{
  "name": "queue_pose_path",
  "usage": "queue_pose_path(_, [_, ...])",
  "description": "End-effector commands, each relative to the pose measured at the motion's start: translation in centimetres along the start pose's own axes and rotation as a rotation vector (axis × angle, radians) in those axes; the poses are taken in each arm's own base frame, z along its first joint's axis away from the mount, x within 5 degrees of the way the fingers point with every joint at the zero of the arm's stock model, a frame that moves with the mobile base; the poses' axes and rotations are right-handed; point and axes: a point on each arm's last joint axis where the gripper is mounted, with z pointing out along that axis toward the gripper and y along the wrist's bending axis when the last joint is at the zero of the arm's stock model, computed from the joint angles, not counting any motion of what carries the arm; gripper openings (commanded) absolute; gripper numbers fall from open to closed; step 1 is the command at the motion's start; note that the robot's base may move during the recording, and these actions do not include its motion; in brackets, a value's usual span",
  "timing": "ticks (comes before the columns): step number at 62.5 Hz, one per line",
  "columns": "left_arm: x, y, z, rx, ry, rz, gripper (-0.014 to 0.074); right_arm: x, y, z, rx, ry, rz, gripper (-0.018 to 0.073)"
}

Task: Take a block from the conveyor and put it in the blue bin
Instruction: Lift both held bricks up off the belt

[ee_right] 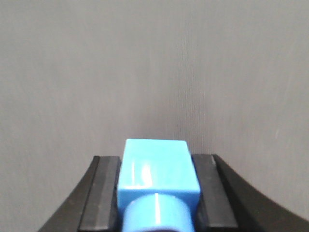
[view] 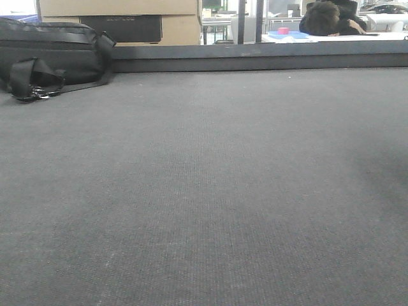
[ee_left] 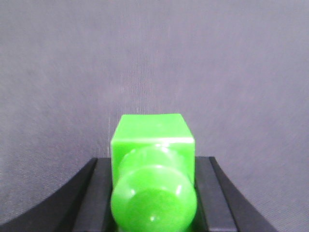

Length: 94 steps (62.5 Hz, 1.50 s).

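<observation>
The left wrist view shows a green block (ee_left: 152,133) with a rounded knob at its near end. It is clamped between the black jaws of my left gripper (ee_left: 153,162), above the dark grey woven conveyor (ee_left: 145,58). My right gripper (ee_right: 155,159) is shut on a blue block (ee_right: 155,152) with a round stud, also over the conveyor (ee_right: 145,72). In the front view the conveyor (view: 204,191) fills the frame with its dark rail (view: 255,60) at the far edge. Neither gripper shows there. The blue bin is out of view.
A black bag (view: 51,54) with a strap lies at the belt's far left. Cardboard boxes (view: 127,19) stand behind the rail. Beyond it, a person (view: 328,19) leans on a white table bearing a flat blue thing (view: 287,35) with a pink object.
</observation>
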Motion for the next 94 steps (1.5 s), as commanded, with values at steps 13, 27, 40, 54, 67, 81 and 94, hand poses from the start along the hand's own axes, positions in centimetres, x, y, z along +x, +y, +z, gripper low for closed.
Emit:
queue_pose_path(13, [2.0, -0.5, -7.1, -0.018, -0.378, 0.001, -0.0111, 2.6, -0.4, -3.2, -0.012, -0.317, 0.001, -0.0162])
queue_pose_path(27, [2.3, -0.7, -12.0, -0.036, -0.66, 0.011, -0.0111, 2.2, -0.2, -7.0, -0.029, -0.492, -0.003, -0.0162])
queue_pose_path(40, [3.0, -0.9, -14.0, -0.035, -0.751, 0.017, -0.0111, 2.1, -0.2, -10.3, 0.011, -0.677, -0.131, -0.0162])
queue_pose_path(54, [3.0, -0.9, -14.1, -0.035, -0.753, 0.018, -0.0111, 2.5, -0.3, -11.6, 0.03, -0.718, -0.169, -0.0162])
queue_pose_path(67, [3.0, -0.9, -14.1, -0.035, -0.753, 0.018, -0.0111, 2.7, -0.3, -11.4, 0.012, -0.695, -0.13, -0.0162])
queue_pose_path(81, [3.0, -0.9, -14.1, -0.035, -0.751, 0.018, -0.0111, 2.7, -0.3, -11.4, 0.012, -0.695, -0.13, -0.0162])
queue_pose_path(94, [3.0, -0.9, -14.1, -0.035, -0.751, 0.018, -0.0111, 2.7, -0.3, -11.4, 0.012, -0.695, -0.13, -0.0162])
